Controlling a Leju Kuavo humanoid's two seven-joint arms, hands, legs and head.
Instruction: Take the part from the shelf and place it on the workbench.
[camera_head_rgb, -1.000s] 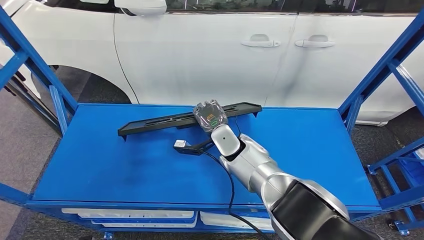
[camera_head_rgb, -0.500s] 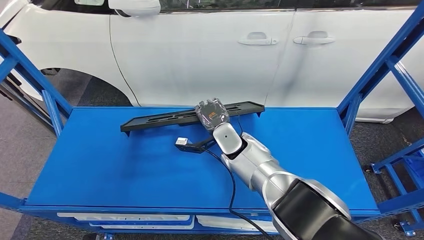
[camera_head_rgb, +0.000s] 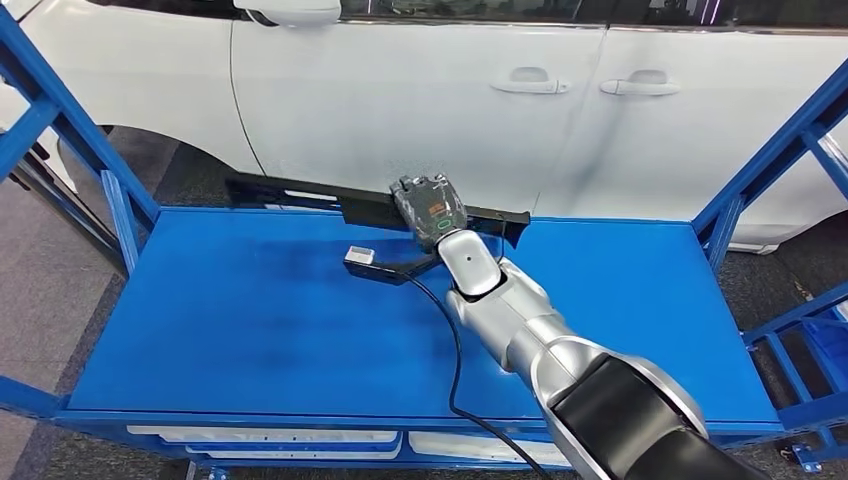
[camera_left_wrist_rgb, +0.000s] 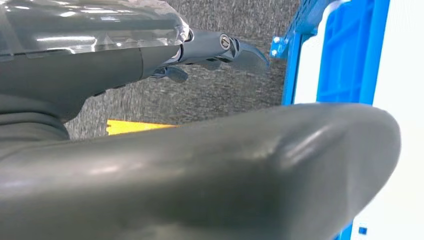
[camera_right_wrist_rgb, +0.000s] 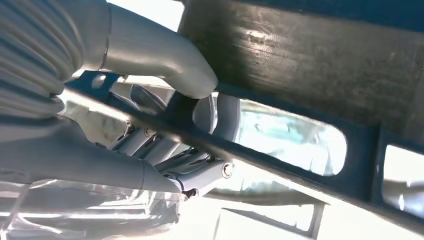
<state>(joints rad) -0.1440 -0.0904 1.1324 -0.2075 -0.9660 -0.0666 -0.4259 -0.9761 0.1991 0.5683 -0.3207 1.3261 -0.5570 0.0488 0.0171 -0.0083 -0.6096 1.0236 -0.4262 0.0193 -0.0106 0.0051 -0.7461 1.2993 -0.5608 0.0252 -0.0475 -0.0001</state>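
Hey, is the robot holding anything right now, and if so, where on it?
Yes. The right robot hand grips the long black part partway along its length, fingers around a slotted bar.

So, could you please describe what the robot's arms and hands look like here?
The right arm is silver metal with a black upper section and a black cable running along it. The right hand is wrapped in clear plastic and shows an orange and green marking. The left hand is dark grey, also under clear wrap.

Auto assembly shop floor: white car (camera_head_rgb: 420, 100) parked right behind a blue steel rack (camera_head_rgb: 770, 130), blue counter (camera_head_rgb: 250, 320), grey carpet-like floor (camera_head_rgb: 50, 270), parts bins beneath.
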